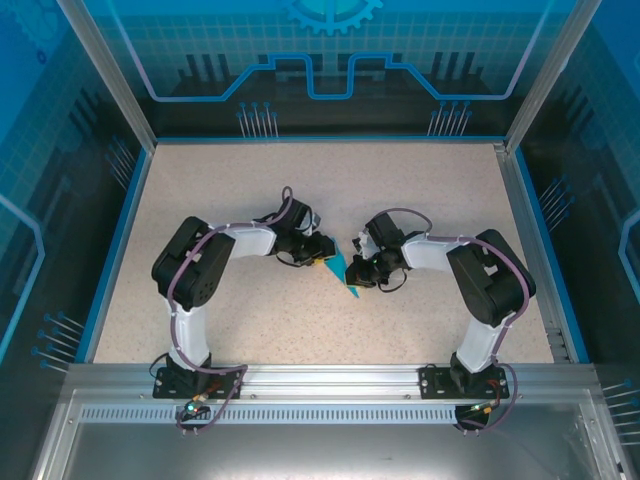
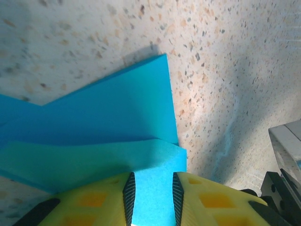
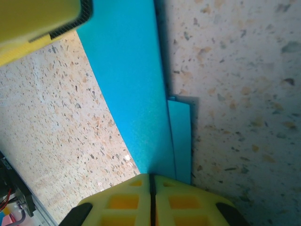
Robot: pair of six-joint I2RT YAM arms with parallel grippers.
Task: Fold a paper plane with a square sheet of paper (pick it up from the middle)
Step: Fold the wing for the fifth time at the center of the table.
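Clearly the teal paper sheet (image 1: 340, 272) is no longer a flat square: it lies near the middle of the speckled tabletop (image 1: 300, 190) as a narrow, layered wedge, its tip aimed toward 5 o'clock in the overhead view, with one arm at either side. The right claw (image 3: 151, 186), at about 3 o'clock of the wedge, is clenched on it, with the folded edge running straight into the seam between the yellow fingers. The left claw (image 2: 153, 197), at about 10 o'clock, has its jaws partly apart, with paper showing in the gap and a paler flap passing under one finger. It looks to rest on or just over the layers rather than pinch them. I judge the sheet nearly weightless, limp where it is one layer thick and a little stiffer along its creases. The matte face should give the pads fair friction, yet the paper will likely slide on the smooth tabletop and crumple or tear if the two claws pull against each other. The best hold is probably a creased, doubled edge near the middle, with the loose flaps left alone.
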